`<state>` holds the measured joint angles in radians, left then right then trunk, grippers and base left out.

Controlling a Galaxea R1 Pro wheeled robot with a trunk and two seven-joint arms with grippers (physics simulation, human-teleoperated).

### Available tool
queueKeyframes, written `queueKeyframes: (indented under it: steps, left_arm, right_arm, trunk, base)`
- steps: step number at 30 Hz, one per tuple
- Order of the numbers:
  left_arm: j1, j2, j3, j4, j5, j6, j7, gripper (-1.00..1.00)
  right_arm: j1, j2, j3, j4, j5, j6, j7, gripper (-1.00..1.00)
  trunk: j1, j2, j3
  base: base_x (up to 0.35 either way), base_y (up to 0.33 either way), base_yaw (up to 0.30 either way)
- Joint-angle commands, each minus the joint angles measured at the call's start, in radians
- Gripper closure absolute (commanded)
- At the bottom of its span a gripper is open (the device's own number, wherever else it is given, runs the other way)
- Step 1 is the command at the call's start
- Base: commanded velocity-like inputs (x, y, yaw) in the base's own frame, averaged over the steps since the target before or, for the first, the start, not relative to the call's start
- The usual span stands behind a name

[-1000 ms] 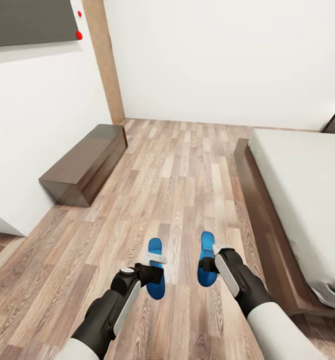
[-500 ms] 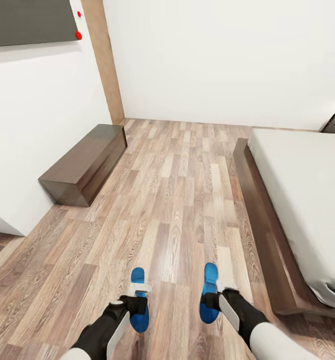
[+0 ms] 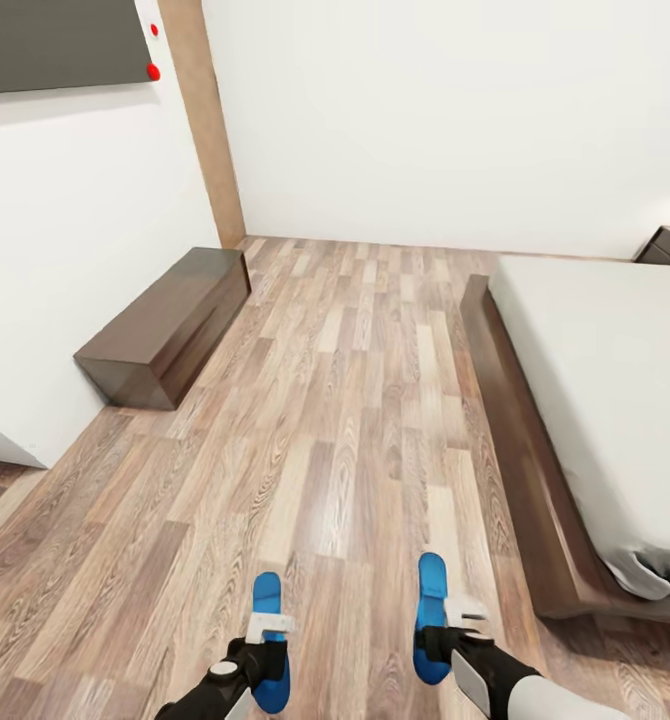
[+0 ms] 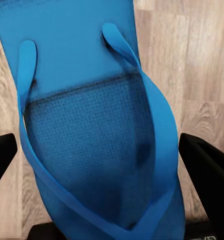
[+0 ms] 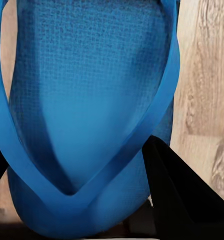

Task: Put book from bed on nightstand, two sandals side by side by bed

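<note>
sandals, two; one per end effector

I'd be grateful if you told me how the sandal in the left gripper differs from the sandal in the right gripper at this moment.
The left sandal, held by the left gripper, sits further from the bed; the right sandal, held by the right gripper, is nearer its dark frame. In the head view the left sandal lies lower, closer to the robot, while the right sandal reaches further forward. Both are bright blue flip-flops, pointing roughly the same way over the wood floor.
</note>
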<state>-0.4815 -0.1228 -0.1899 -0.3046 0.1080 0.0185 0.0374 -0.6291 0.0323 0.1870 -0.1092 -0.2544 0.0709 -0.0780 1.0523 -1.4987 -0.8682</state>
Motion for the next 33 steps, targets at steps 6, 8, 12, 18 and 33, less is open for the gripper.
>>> queueKeyframes:
  steps: [6,8,12,18,33]
  left_arm:
    - [0.000,0.000,-0.009,0.005,0.009,-0.005,0.004,1.00]
    - [0.000,0.000,-0.009,0.005,0.010,-0.006,0.004,1.00]
    - [0.000,0.000,-0.010,0.006,0.010,-0.006,0.004,1.00]
    - [0.000,0.000,-0.010,0.006,0.010,-0.006,0.005,1.00]
    - [0.000,-0.001,-0.010,0.007,0.012,-0.008,0.005,1.00]
  right_arm:
    - [0.000,-0.001,0.008,-0.001,-0.009,0.003,0.003,1.00]
    - [0.000,0.000,0.008,0.000,-0.009,0.003,0.004,1.00]
    - [0.000,0.000,0.008,0.000,-0.009,0.003,0.004,1.00]
    - [0.000,0.000,0.009,0.000,-0.009,0.003,0.004,1.00]
    - [0.000,0.002,0.010,0.000,-0.010,0.003,0.003,1.00]
  trunk:
    - [-0.001,0.000,0.003]
    - [-0.001,0.000,0.004]
    - [-0.001,0.000,0.005]
    - [-0.001,0.000,0.006]
    - [-0.001,0.000,0.006]
  base:
    - [-0.202,-0.227,-0.209]
    - [-0.153,-0.257,-0.257]
    - [-0.127,-0.268,-0.172]
    - [-0.035,-0.285,-0.022]
    - [0.034,-0.213,0.000]
